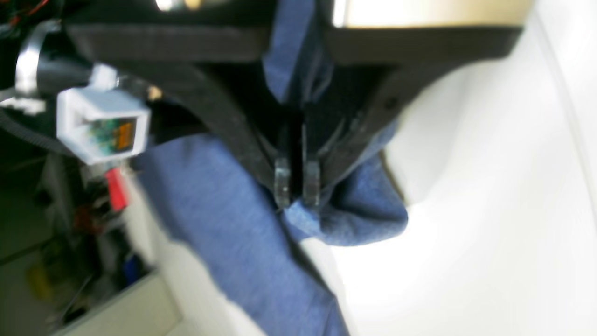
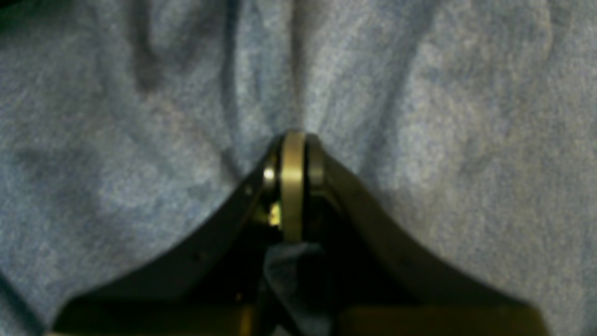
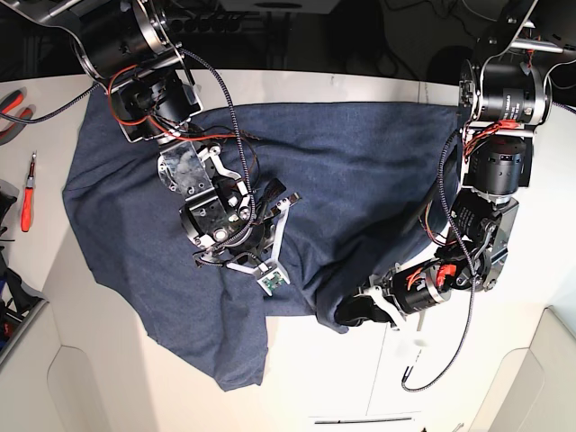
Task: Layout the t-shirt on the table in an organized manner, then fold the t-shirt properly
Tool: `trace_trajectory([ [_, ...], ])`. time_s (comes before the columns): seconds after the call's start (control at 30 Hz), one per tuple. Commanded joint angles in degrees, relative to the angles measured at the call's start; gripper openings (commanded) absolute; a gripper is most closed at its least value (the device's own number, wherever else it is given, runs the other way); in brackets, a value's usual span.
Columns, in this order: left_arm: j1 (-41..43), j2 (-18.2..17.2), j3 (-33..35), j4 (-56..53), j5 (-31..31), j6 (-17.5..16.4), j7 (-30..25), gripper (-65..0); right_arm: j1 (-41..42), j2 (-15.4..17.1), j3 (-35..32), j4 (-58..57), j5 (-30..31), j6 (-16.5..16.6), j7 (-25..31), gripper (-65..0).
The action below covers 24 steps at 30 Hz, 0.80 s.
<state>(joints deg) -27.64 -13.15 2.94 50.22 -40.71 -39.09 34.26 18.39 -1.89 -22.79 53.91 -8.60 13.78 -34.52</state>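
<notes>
The navy-blue t-shirt [image 3: 360, 171] lies spread and wrinkled across the white table [image 3: 360, 378], with no lettering showing. My right gripper [image 3: 216, 247] is at the shirt's left middle. In the right wrist view it [image 2: 294, 140] is shut, pinching a ridge of the shirt [image 2: 140, 140]. My left gripper [image 3: 353, 313] is at the shirt's near edge. In the left wrist view it [image 1: 296, 196] is shut on a fold of the shirt [image 1: 224, 210], which runs up between the fingers [image 1: 282, 184] above the table [image 1: 466, 233].
A red-handled screwdriver [image 3: 27, 193] and red pliers [image 3: 9, 103] lie at the table's left side. A black cable [image 3: 441, 369] loops from the left arm over the table. Grey bins stand at the near corners [image 3: 549, 360].
</notes>
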Motion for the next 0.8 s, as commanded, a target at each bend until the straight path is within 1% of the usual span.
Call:
trace_trajectory([
  [0.0,-1.9,-0.2,-0.3,1.8,0.1,-0.9,-1.2,-65.0,-0.8,0.3,-0.1,-0.5,0.0,1.4,-4.3,-65.0],
  [0.17,-1.9,-0.9,-0.3,5.7,10.6,-0.9,-1.3,-65.0,-0.8,0.3,-0.1,-0.5,0.0,1.4,-4.3,-65.0],
  [0.27,-1.9,-2.4,-0.3,8.8,16.1,-0.9,-1.7,-65.0,-0.8,0.3,-0.1,-0.5,0.0,1.4,-4.3,-65.0],
  [0.3,-1.9,-3.1,-0.3,9.9,18.1,-0.1,-2.2,-65.0,-0.8,0.3,-0.1,-0.5,0.0,1.4,-4.3,-65.0],
  [0.4,-1.9,-5.1,-0.3,12.5,23.7,5.0,-3.7,-65.0,-0.8,0.3,-0.1,-0.5,0.0,1.4,-4.3,-65.0],
  [0.5,-1.9,-6.9,-0.3,13.5,27.0,10.2,-5.6,-65.0,-0.8,0.3,-0.1,-0.5,0.0,1.4,-4.3,-65.0],
  [0.53,-1.9,-7.4,-0.3,13.5,27.7,11.5,-6.4,-65.0,-0.8,0.3,-0.1,-0.5,0.0,1.4,-4.3,-65.0],
  [0.67,-1.9,-9.1,-0.3,13.5,30.5,14.9,-9.1,-65.0,-0.8,0.3,-0.1,-0.5,0.0,1.4,-4.3,-65.0],
  [0.73,-1.9,-9.7,-0.3,13.5,32.3,17.6,-10.8,-65.0,-0.8,0.3,-0.1,-0.5,0.0,1.4,-4.3,-65.0],
  [0.77,-1.9,-9.9,-0.3,13.5,33.3,19.7,-11.5,-65.0,-0.8,0.3,-0.1,-0.5,0.0,1.4,-4.3,-65.0],
])
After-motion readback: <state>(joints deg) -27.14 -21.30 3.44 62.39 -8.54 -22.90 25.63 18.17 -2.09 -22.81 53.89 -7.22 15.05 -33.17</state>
